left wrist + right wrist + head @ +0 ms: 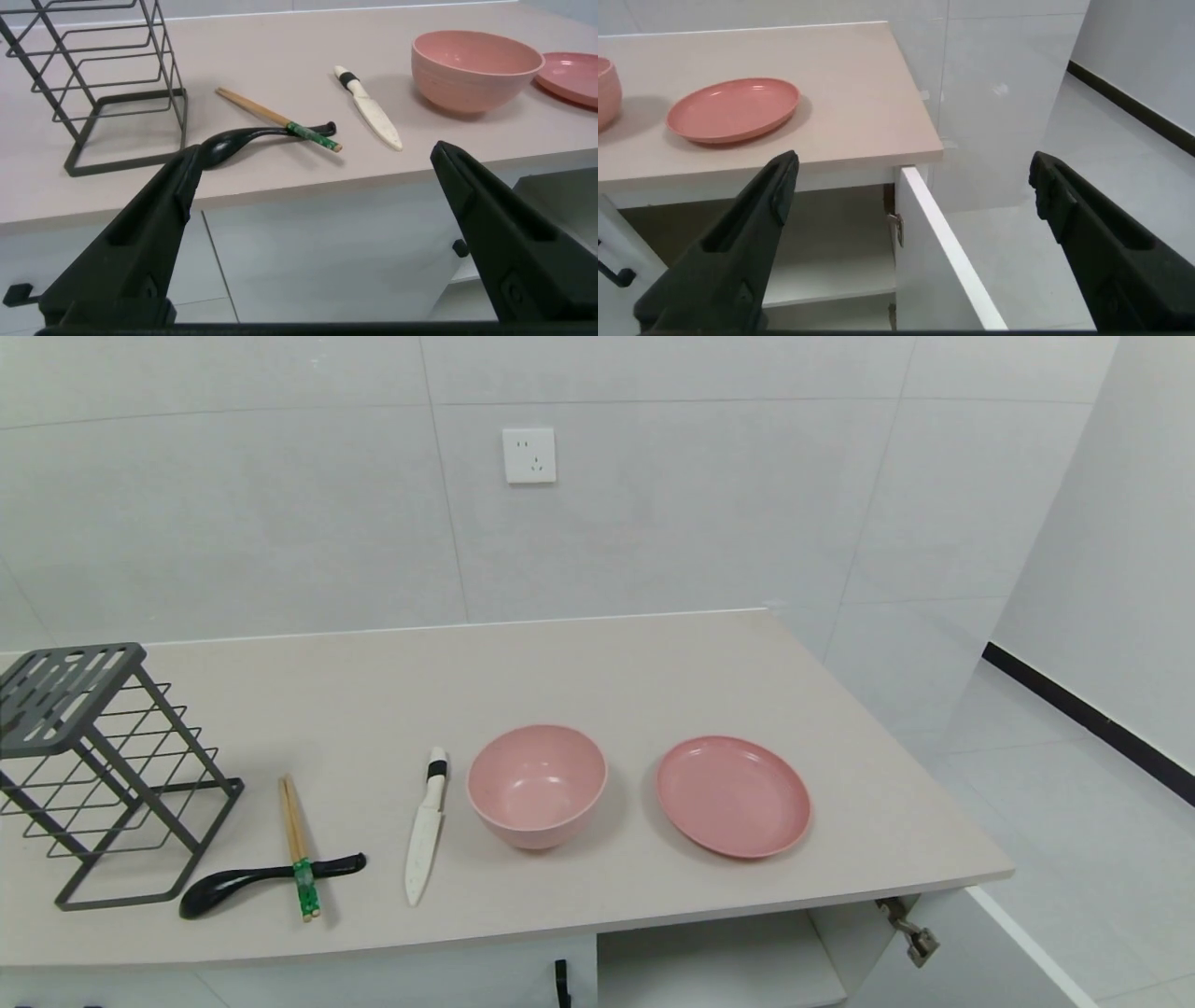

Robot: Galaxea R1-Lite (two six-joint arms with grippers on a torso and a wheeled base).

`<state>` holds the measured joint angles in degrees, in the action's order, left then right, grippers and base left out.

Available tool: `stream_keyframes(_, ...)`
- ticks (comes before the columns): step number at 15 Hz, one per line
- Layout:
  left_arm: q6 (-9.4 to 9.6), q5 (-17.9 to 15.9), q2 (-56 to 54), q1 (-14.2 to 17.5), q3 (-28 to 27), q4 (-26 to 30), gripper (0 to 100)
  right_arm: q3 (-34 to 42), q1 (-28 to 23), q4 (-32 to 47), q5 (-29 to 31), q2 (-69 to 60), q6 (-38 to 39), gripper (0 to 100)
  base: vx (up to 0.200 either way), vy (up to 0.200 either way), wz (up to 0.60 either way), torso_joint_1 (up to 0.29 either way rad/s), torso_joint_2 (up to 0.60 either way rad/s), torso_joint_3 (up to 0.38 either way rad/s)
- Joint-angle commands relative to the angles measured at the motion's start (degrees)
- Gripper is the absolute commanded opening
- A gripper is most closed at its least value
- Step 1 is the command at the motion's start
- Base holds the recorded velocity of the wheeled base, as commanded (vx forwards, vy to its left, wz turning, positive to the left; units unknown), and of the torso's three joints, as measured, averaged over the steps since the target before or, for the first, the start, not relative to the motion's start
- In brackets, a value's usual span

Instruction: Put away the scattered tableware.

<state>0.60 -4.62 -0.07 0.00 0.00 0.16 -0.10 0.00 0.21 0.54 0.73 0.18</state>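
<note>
At the far left of the table [597, 672] stands a dark wire rack [93, 775] with a slatted top. Just beside its front foot lies a black spoon [252, 882], bowl end toward the rack. A pair of wooden chopsticks [299, 849] lies across the spoon's handle, green-wrapped ends toward the table's front edge. Next comes a white knife [425, 826] with a black band on its handle, tip toward the front edge and apart from both neighbours. An upright pink bowl [537, 784] sits near the knife, and a pink plate [733, 795] lies flat farther right, apart from the bowl. A white socket [529, 455] is set in the tiled wall behind.

The left wrist view looks forward from above the table's height. There the left end effector [316, 159] is spread wide with nothing in it, and the spoon and chopsticks lie straight ahead between its fingers. The right wrist view shows the right end effector [913, 163], also spread wide and holding nothing, in front of an open white cabinet door [943, 252] under the table's right end. A shelf [831, 275] is visible inside, with the plate on the table above.
</note>
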Motion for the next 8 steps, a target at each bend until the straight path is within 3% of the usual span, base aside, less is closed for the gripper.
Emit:
stream_keyframes(1,0.11,0.0,0.1,0.0,0.0,0.0,100,0.0,0.0,0.1,0.0,0.0,0.2,100,0.0,0.0,0.0,0.0,0.0,0.0)
stream_keyframes(4,0.02,0.0,0.1,0.0,0.0,0.0,100,0.0,0.0,-2.8,-2.3,0.1,-0.2,100,0.0,0.0,0.0,0.0,0.0,0.0)
stream_keyframes(5,0.02,0.0,0.1,0.0,0.0,0.0,100,-0.5,-0.1,-9.2,-2.5,0.1,-0.4,100,0.0,0.0,0.0,0.0,0.0,0.0)
stream_keyframes(8,0.11,0.0,0.1,0.0,0.0,0.0,100,-11.5,-0.2,-4.3,-11.3,2.5,-2.4,100,0.0,0.0,0.0,0.0,0.0,0.0)
